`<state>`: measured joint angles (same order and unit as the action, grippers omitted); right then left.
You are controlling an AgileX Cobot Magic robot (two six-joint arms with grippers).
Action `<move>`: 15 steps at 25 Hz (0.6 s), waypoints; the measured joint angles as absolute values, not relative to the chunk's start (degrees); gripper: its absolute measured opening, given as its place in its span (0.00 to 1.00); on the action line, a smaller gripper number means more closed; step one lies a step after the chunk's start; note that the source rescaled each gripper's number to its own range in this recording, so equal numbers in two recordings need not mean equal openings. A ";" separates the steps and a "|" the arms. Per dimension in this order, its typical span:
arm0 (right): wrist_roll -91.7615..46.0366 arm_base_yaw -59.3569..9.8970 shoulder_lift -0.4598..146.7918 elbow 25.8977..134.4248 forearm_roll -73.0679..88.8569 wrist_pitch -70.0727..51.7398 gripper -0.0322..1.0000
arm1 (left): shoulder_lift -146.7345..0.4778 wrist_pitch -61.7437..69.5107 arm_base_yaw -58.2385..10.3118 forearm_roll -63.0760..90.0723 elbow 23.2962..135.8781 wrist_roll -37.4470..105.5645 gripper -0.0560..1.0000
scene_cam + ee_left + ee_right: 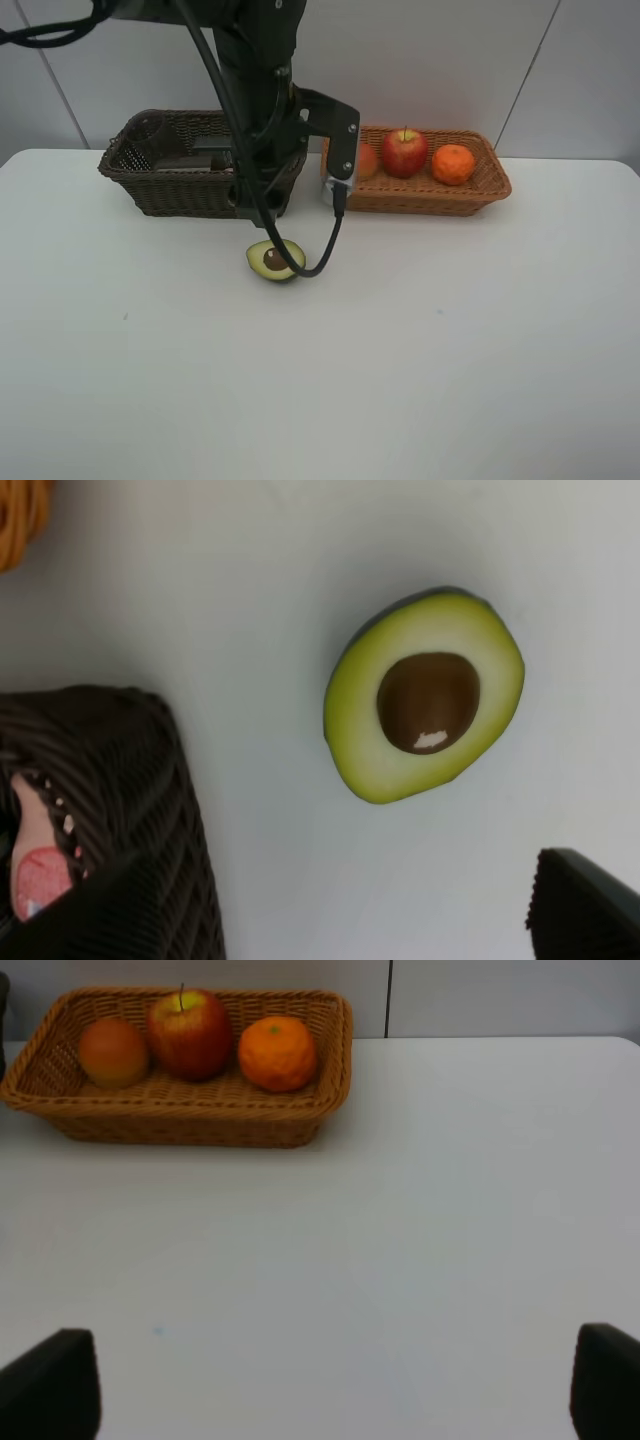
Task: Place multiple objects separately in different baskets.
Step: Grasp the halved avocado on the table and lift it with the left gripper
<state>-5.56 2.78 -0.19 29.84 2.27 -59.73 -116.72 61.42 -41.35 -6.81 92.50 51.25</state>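
On the white table [450, 350], just in front of the dark brown basket [150, 185], the halved avocado [272, 261] is seen lying cut face up with its stone showing. It is partly crossed by a black cable [325, 245] hanging from the left arm [260, 90], which is poised above it. In the left wrist view only one dark fingertip [585, 905] is visible at the frame corner, clear of the avocado; nothing is held, and the jaws are wide open. The right gripper [320, 1385] is shown wide open and empty, well apart from the light orange-tan basket [330, 1100], in which the peach-coloured fruit [112, 1051], red apple [190, 1032] and orange tangerine [277, 1053] are already set. Something pink [35, 875] is glimpsed inside the dark basket. The step in hand is judged to be the approach to the avocado. A descent centred over it, followed by a closure across its sides, is called for next.
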 joint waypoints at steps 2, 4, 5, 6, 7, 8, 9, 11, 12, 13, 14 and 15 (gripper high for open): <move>-5.56 2.78 -0.19 29.84 2.27 -59.73 1.00 | -118.14 60.62 -41.49 -6.74 92.50 51.82 0.98; -5.56 2.78 -0.19 29.84 2.27 -59.73 1.00 | -119.44 60.25 -41.52 -6.74 92.50 52.53 0.98; -5.56 2.78 -0.19 29.84 2.27 -59.73 1.00 | -120.09 60.25 -41.52 -6.74 92.50 52.88 0.98; -5.56 2.78 -0.19 29.84 2.27 -59.73 1.00 | -120.62 60.12 -41.52 -6.74 92.50 53.11 0.98; -5.56 2.78 -0.19 29.84 2.27 -59.73 1.00 | -120.99 60.07 -41.52 -6.79 92.50 53.36 0.98; -5.56 2.78 -0.19 29.84 2.27 -59.73 1.00 | -121.36 60.07 -41.52 -6.79 92.50 53.55 0.98; -5.56 2.78 -0.19 29.84 2.27 -59.73 1.00 | -121.74 60.07 -41.52 -6.79 92.50 54.02 0.98; -5.56 2.78 -0.19 29.84 2.27 -59.73 1.00 | -122.39 60.07 -41.56 -6.79 92.50 54.76 0.98; -5.56 2.78 -0.19 29.84 2.27 -59.73 1.00 | -122.86 60.07 -41.56 -6.79 92.50 55.30 0.98; -5.56 2.78 -0.19 29.84 2.27 -59.73 1.00 | -123.24 60.07 -41.56 -6.79 92.50 55.95 0.98; -5.56 2.78 -0.19 29.84 2.27 -59.73 1.00 | -123.66 60.07 -41.56 -6.79 92.50 56.49 0.98; -5.56 2.78 -0.19 29.84 2.27 -59.73 1.00 | -124.08 60.00 -41.58 -6.79 92.50 57.26 0.98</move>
<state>-5.56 2.78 -0.19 29.84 2.27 -59.73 -124.08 60.00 -41.58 -6.79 92.50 57.26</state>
